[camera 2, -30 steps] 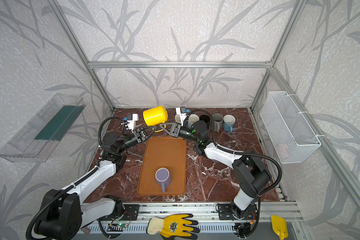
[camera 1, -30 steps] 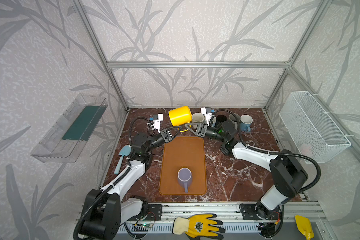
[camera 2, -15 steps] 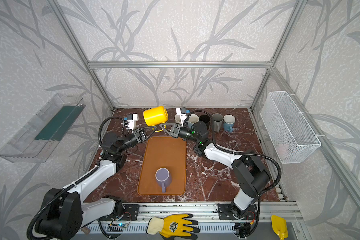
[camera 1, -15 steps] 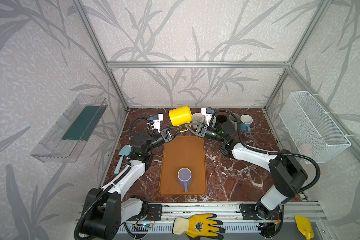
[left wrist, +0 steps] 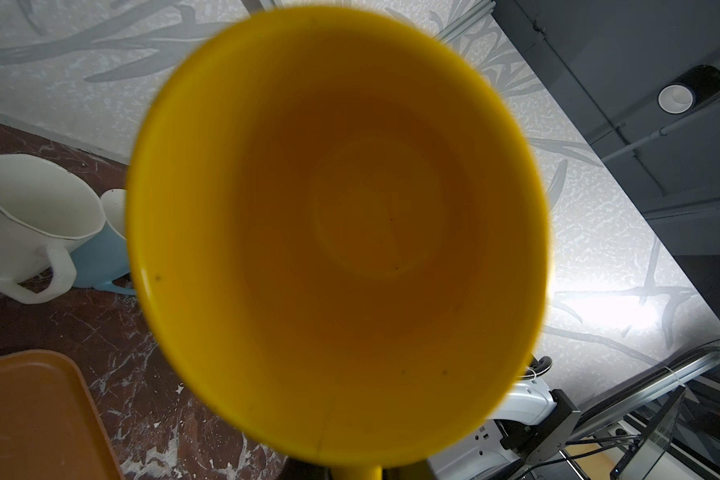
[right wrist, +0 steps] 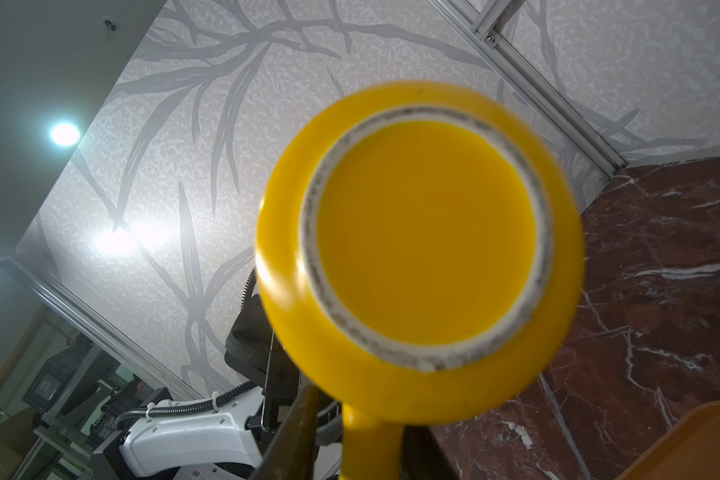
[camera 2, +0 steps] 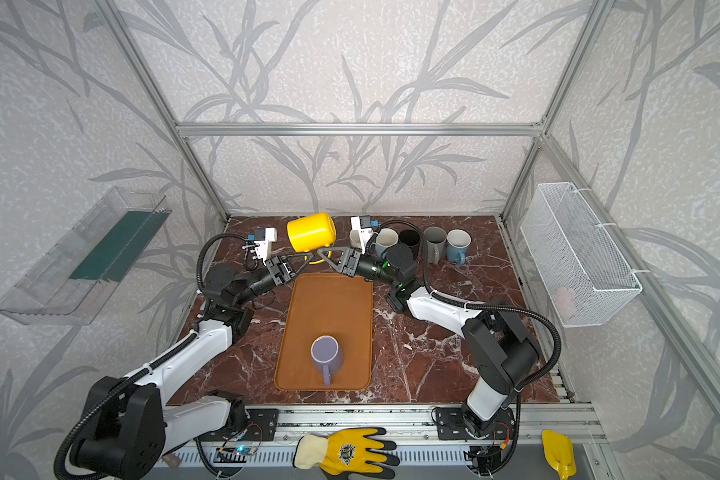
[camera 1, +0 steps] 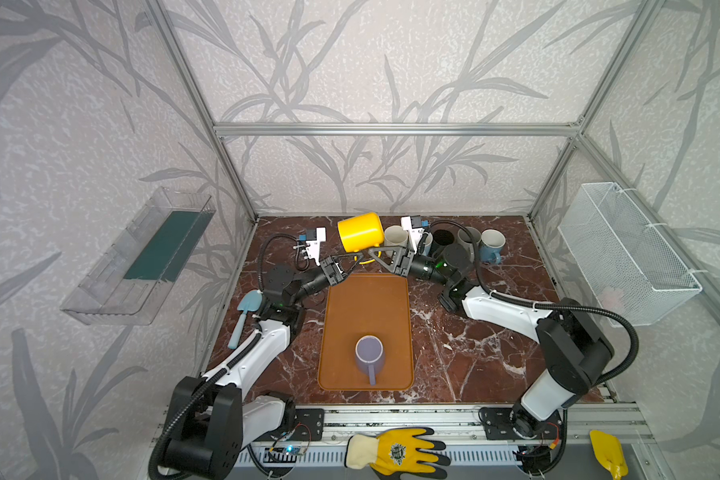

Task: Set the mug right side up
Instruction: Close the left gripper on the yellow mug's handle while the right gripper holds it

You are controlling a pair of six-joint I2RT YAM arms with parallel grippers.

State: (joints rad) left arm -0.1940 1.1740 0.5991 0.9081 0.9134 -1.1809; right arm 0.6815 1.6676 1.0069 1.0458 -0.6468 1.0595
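The yellow mug [camera 1: 359, 230] hangs in the air above the back of the counter [camera 1: 454, 332], just beyond the far edge of the orange tray [camera 1: 366, 307]. It lies on its side with its handle [camera 1: 363, 262] pointing down. Its long axis runs across the cell: the left wrist view looks straight into the open mouth and the right wrist view looks at the ringed base, so the mouth faces the left arm and the base faces the right. Both pincers meet beneath it at the handle. The left pincer [camera 1: 348, 266] is clenched, apparently on the handle. The right pincer [camera 1: 378, 254] is opening to let go. Righting the mug probably means the left wrist tipping downward, so the base swings under and the mouth comes up.
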